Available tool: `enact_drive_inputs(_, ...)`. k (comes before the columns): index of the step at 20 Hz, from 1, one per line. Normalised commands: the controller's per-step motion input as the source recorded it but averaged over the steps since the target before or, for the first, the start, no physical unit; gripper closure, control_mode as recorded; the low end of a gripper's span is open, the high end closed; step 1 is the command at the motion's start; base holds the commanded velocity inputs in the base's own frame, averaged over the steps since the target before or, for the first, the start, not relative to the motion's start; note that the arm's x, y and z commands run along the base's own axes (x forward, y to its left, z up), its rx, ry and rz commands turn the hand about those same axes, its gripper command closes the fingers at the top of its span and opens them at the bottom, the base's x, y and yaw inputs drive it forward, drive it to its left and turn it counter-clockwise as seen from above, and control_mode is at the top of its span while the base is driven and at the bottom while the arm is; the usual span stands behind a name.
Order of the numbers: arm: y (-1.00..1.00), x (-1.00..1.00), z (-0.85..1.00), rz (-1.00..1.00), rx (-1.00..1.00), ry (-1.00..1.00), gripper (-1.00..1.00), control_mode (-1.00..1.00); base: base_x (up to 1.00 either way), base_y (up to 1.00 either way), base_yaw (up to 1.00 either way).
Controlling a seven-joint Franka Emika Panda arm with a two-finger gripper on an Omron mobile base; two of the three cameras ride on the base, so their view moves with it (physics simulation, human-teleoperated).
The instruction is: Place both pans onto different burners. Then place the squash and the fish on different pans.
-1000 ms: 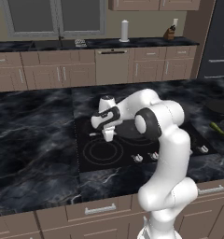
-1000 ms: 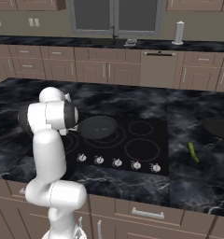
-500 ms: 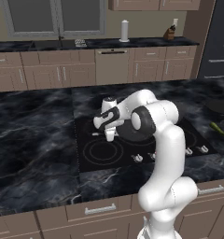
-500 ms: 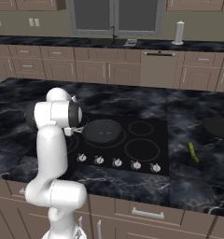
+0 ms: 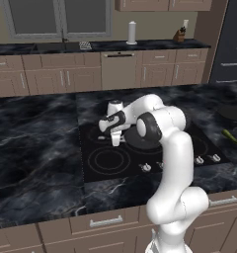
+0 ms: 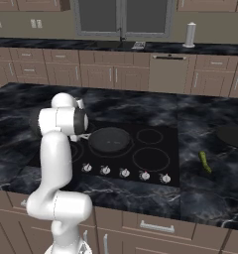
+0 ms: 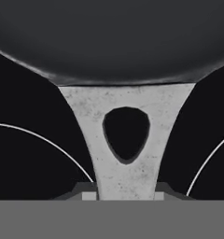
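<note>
**A:** Since a second ago, what has moved? I see the pan shifted a little over the cooktop, and the arm's elbow has swung along with it.

**B:** Agreed. The gripper (image 5: 115, 140) is clenched on the pan's handle (image 7: 126, 140). From the hand view, the grey handle with its teardrop hole runs straight up between the fingertips into the dark pan (image 7: 114, 37).

**A:** Where does that pan sit?

**B:** On the black cooktop (image 6: 155, 171), over the middle burner. In the right base view the pan (image 6: 109, 140) lies just right of the arm's white elbow. In the left base view most of it is hidden behind the arm.

**A:** And the burner rings?

**B:** A large ring (image 5: 109, 159) lies bare at the front left, just beside the gripper. Thin white arcs of rings (image 7: 48, 142) curve on either side of the handle in the hand view.

**A:** The other pan?

**B:** It is off the cooktop, well apart, on the dark marble surface (image 6: 22, 99) at the far right: a dark round shape (image 6: 233, 135) at the picture's edge.

**A:** The squash?

**B:** The squash (image 6: 205, 161) lies on the surface near that second pan, between it and the cooktop's right edge. In the left base view it shows as a green sliver (image 5: 233, 137).

**A:** Knobs?

**B:** A row of small silver knobs (image 6: 124, 172) runs along the cooktop's front.
</note>
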Motion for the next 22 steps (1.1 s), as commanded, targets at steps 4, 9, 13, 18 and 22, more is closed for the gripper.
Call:
enact_drive_inputs(4,-0.17,0.16,0.0,-0.02,0.0,0.0,1.0,-1.0,0.0,0.0,0.0)
enact_drive_inputs(9,-0.06,0.02,0.0,0.0,0.0,0.0,1.0,-1.0,0.0,0.0,0.0)
enact_drive_inputs(13,0.0,0.0,0.0,0.0,0.0,0.0,1.0,-1.0,0.0,0.0,0.0)
enact_drive_inputs(18,0.0,0.0,0.0,0.0,0.0,0.0,-1.0,-1.0,0.0,0.0,0.0)
enact_drive_inputs(22,0.0,0.0,0.0,0.0,0.0,0.0,-1.0,-1.0,0.0,0.0,0.0)
